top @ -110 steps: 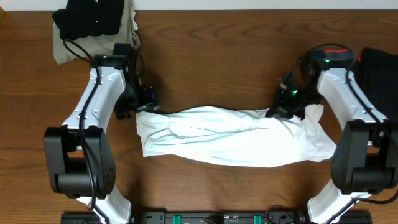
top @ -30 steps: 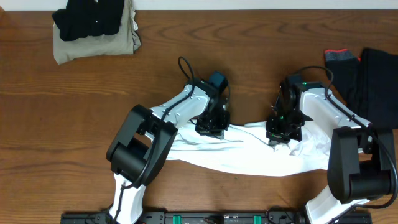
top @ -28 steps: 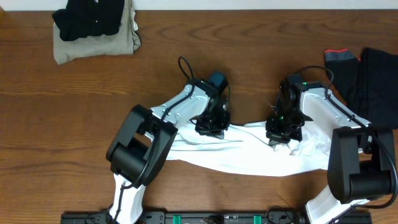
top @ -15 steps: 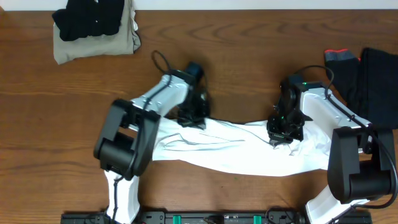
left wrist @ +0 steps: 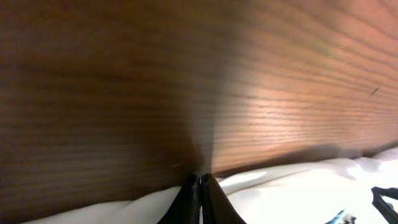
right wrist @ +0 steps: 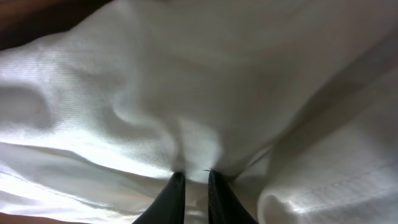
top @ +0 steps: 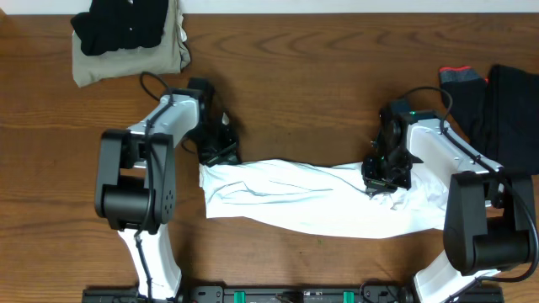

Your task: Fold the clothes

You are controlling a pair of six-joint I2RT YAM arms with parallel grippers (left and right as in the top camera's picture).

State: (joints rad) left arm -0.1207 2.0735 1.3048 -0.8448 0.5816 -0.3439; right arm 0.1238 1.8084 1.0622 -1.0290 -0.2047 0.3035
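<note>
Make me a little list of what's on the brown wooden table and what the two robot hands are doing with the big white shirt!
Surface: brown wooden table
Main garment: large white wrinkly shirt, stretched in a long band between the arms
Left gripper: shut, pinching the shirt's left edge
Right gripper: barely parted on a fold near the shirt's right end
Far-left corner: black garment atop a folded khaki garment
Right edge: black clothes, one with red trim

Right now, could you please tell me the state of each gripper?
Left gripper: closed, pinching the white shirt.
Right gripper: barely parted on the shirt; grip unclear.
</note>
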